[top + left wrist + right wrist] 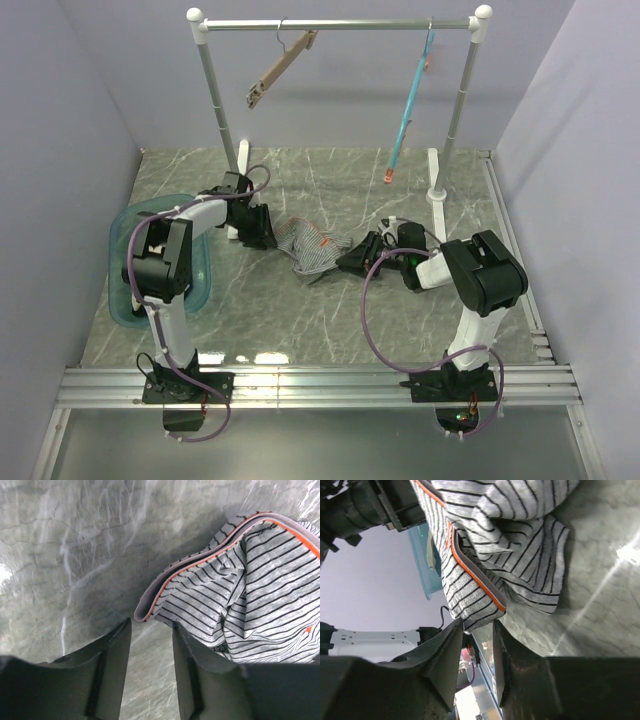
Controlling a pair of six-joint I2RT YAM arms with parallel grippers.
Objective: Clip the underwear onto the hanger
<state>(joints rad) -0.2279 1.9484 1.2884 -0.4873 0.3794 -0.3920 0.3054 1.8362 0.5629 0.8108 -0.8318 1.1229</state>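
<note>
Overhead rear; both wrists near underwear [250,590]

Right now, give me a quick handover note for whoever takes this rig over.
Left claw: open, tips at the waistband edge of the underwear, gripping nothing.
Right claw: open, tips at its opposite edge.
The underwear lies bunched on the table between them; the hanger hangs on the rail.
Done: nothing clipped yet.
Left: grasp the underwear, lift it to the hanger, clip it.

We can read no text, brand, number or sign in any view. The small orange tag [309,628] on the underwear [260,595] is too small for us to read.
</note>
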